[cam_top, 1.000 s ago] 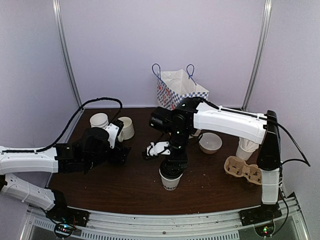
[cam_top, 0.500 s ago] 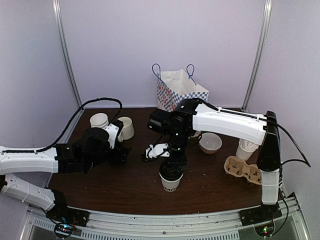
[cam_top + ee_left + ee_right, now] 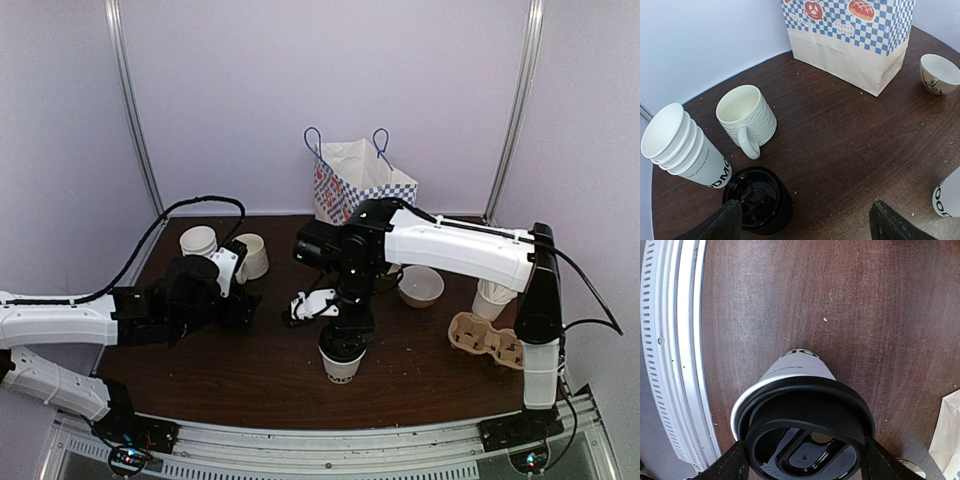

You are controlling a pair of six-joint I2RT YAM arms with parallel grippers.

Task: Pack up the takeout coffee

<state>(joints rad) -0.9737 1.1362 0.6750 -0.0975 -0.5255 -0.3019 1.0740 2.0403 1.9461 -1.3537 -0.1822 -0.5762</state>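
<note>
The takeout coffee cup stands on the table near the front centre, white with black lettering; it also shows in the right wrist view. My right gripper is directly above it, shut on a black plastic lid. The lid lies on the cup's mouth, slightly askew, with a strip of white rim showing at its left. My left gripper is open and empty, low over the table at the left, beside a stack of black lids.
A blue-checked paper bag stands open at the back. At the left are a stack of paper cups and a cream mug. At the right are a white bowl, more cups and a cardboard carrier.
My right arm has shifted slightly left over the cup, still holding the lid. The left arm has not moved.
</note>
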